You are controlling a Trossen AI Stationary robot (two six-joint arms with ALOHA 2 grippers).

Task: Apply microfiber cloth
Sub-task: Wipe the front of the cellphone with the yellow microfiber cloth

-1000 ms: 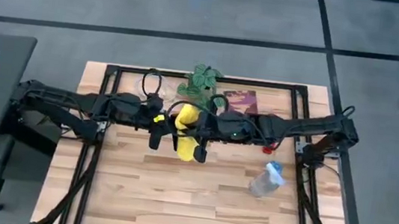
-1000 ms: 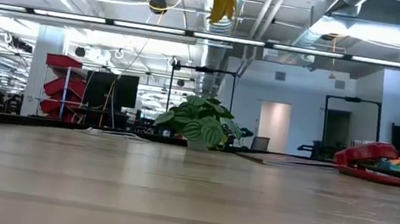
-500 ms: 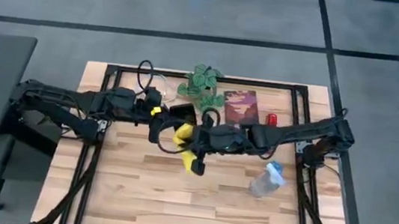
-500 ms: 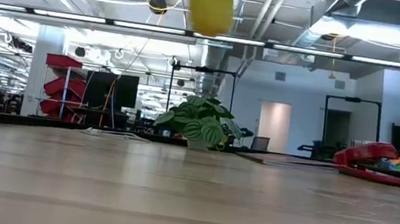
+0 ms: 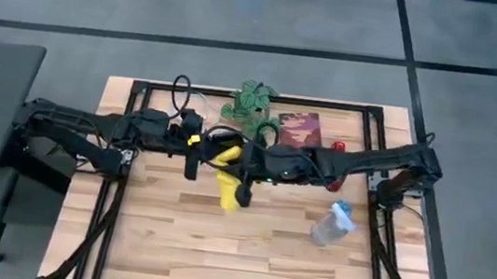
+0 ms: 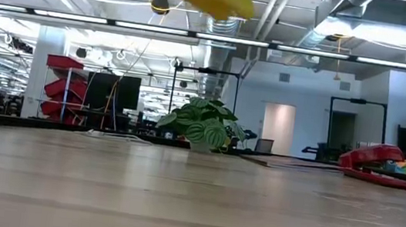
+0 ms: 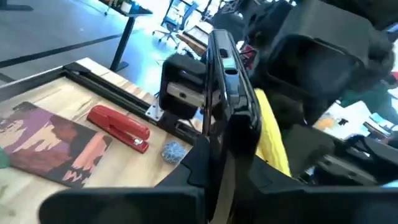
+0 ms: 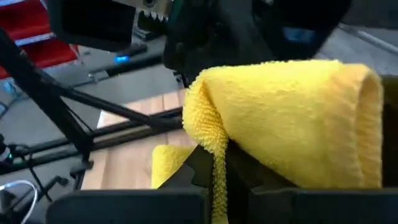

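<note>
1 bright yellow, soft microfiber cloth hangs above the middle of the wooden table, pinched in the right hand. Meeting it there, the left hand clamps 1 black smartphone edge-on. Also on the table: 1 dark red booklet, 1 red stapler, 1 green potted plant, 1 clear plastic bottle. No writing is legible.

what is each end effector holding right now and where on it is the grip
The left end effector holds a black smartphone edge-on by its lower end. The right end effector pinches a fold of the microfiber cloth.
</note>
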